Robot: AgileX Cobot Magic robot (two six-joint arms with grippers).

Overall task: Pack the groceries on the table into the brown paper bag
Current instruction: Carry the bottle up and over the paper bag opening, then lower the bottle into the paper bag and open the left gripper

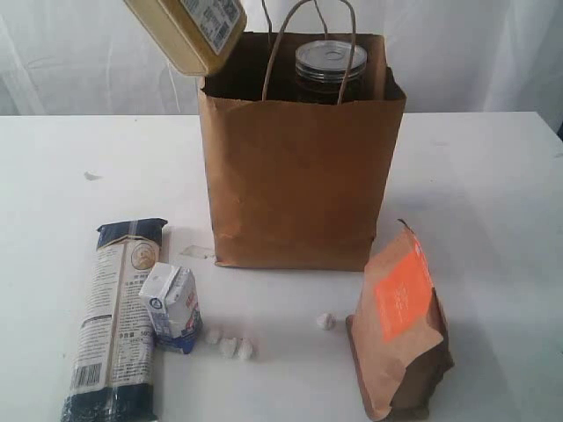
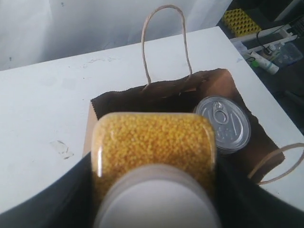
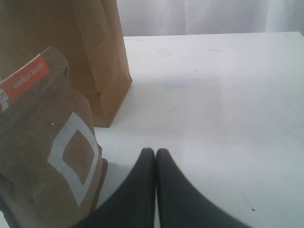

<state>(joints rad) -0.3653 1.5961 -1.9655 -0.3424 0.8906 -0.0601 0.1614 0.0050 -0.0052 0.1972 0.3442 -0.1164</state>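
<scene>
- Left tool (image 2: pixel 154 190) grips the tilted yellow-grain jar with white cap (image 2: pixel 152 147) above the open mouth of the tall brown paper bag (image 1: pixel 299 176).
- Best done by centring the jar over the free space beside the silver-topped tin (image 2: pixel 223 123), clear of the rim, then lowering before release.
- Below that tool, the bag stands upright on the white counter (image 1: pixel 493 193), the tin inside.
- Right tool (image 3: pixel 156 159), shut and empty, hangs low, the brown orange-labelled pouch (image 3: pixel 47 142) just beside it.
</scene>
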